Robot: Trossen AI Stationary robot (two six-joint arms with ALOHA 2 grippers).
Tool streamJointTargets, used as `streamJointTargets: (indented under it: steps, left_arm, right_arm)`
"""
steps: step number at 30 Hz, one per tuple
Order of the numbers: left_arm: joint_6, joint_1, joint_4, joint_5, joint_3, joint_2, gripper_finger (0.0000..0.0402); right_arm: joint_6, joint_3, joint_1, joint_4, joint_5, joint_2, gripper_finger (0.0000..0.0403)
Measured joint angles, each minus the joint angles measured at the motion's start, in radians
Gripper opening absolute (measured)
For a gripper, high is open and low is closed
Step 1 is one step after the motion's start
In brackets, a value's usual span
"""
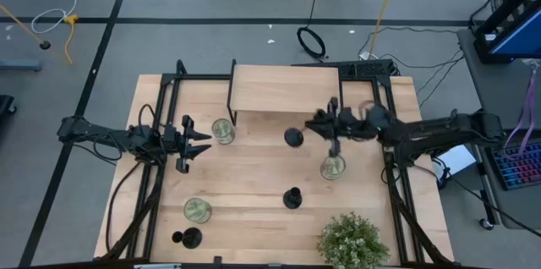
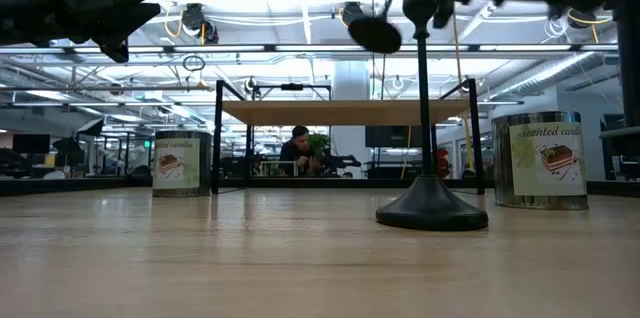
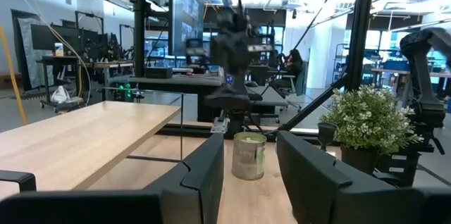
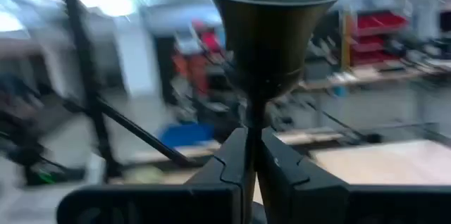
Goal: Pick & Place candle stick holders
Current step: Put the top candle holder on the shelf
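My right gripper [image 1: 324, 127] is shut on a black candle stick holder [image 1: 293, 138] and holds it in the air in front of the wooden shelf. In the low view the holder's round base [image 2: 375, 33] hangs high above the table. A second holder [image 1: 292, 197] stands on its base mid-table, and it also shows in the low view [image 2: 430, 208]. A third holder [image 1: 188, 237] stands at the near left. My left gripper [image 1: 199, 142] is open and empty at the left, above the table. My right gripper pinches the holder's thin stem [image 4: 254, 111] between its two fingers, just below the cup [image 4: 271, 27]. The fingers come from the table's right and lie across the stem. The holder is lifted clear and tilted, cup up, with its base toward the table's left.
Three scented-candle tins stand on the table [image 1: 222, 131] [image 1: 332, 167] [image 1: 197, 210]. A raised wooden shelf [image 1: 286, 89] on a black frame stands at the far middle. A leafy potted plant [image 1: 351, 239] stands at the near right. A person [image 2: 297, 148] sits far behind the table.
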Motion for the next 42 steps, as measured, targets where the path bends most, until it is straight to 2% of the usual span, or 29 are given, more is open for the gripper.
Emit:
streamJointTargets:
  steps: [3,5,7,15,23,32,42]
  left_arm:
    - [-0.003,0.000,0.000,0.000,0.000,0.000,0.0136]
    - [-0.014,0.000,0.000,0.000,0.000,0.000,0.0136]
    - [-0.024,0.000,0.000,0.000,0.000,0.000,0.0136]
    - [-0.027,0.000,0.000,-0.001,0.000,0.000,0.0136]
    - [-0.027,0.000,0.001,-0.017,0.000,0.000,0.0136]
    - [-0.023,0.000,0.002,-0.061,0.000,0.000,0.0136]
    - [-0.026,0.000,0.002,-0.061,0.000,0.000,0.0136]
  right_arm:
    - [-0.072,0.171,-0.064,-0.301,0.089,0.000,0.0010]
    - [-0.110,0.245,-0.119,-0.401,0.157,-0.001,0.0010]
    - [-0.121,0.278,-0.177,-0.436,0.179,-0.006,0.0010]
    - [-0.063,0.234,-0.404,-0.451,0.177,0.011,0.0010]
    - [-0.043,0.192,-0.535,-0.453,0.175,0.029,0.0011]
    - [-0.058,0.169,-0.602,-0.445,0.174,0.028,0.0017]
    - [-0.091,0.169,-0.604,-0.449,0.173,0.032,0.0067]
